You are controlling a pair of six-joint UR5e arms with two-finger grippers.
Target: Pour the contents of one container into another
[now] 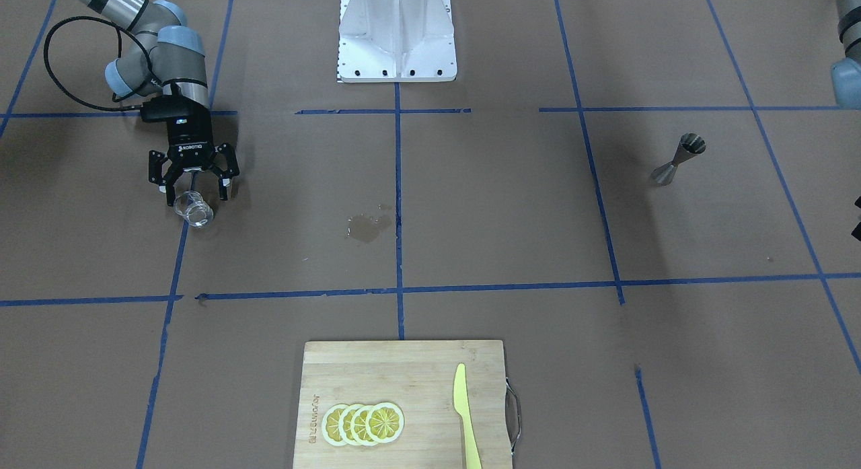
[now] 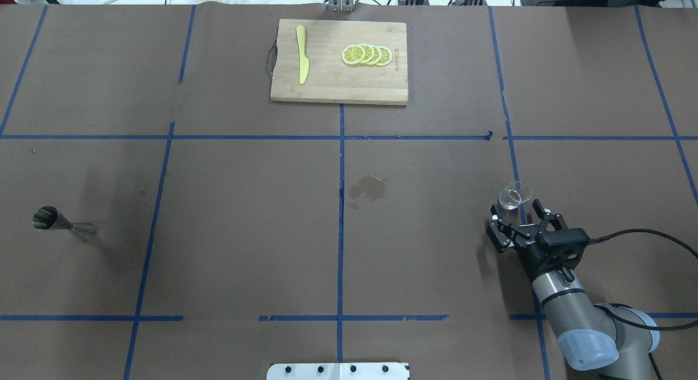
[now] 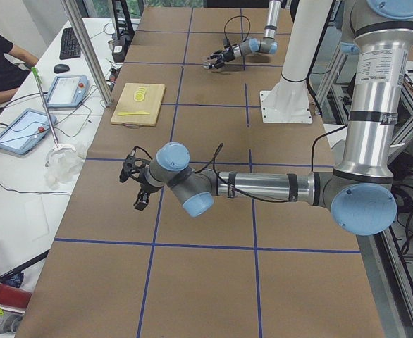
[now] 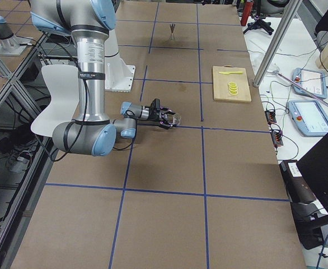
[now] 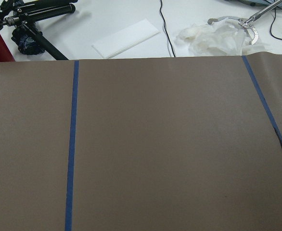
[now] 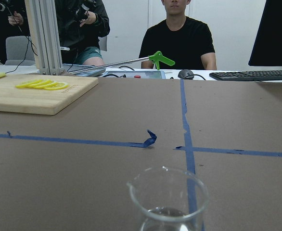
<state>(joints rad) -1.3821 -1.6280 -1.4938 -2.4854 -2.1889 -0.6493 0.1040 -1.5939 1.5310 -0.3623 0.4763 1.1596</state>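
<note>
The clear glass cup [image 2: 515,194] stands upright on the brown table at the robot's right side. It also shows in the front-facing view [image 1: 194,210] and low and close in the right wrist view [image 6: 168,202]. My right gripper [image 2: 516,210] lies low behind the cup, open, its fingertips on either side of the cup's near edge and not closed on it. The steel jigger [image 2: 62,223] stands upright far off on the left side [image 1: 679,161]. My left gripper [image 3: 132,186] hovers over bare table, open.
A wet stain [image 2: 368,188] marks the table's middle. At the far edge lies a wooden cutting board [image 2: 338,88] with lemon slices [image 2: 366,54] and a yellow knife [image 2: 302,61]. People sit beyond that edge [image 6: 182,33]. The white robot base [image 1: 397,35] stands at the near edge.
</note>
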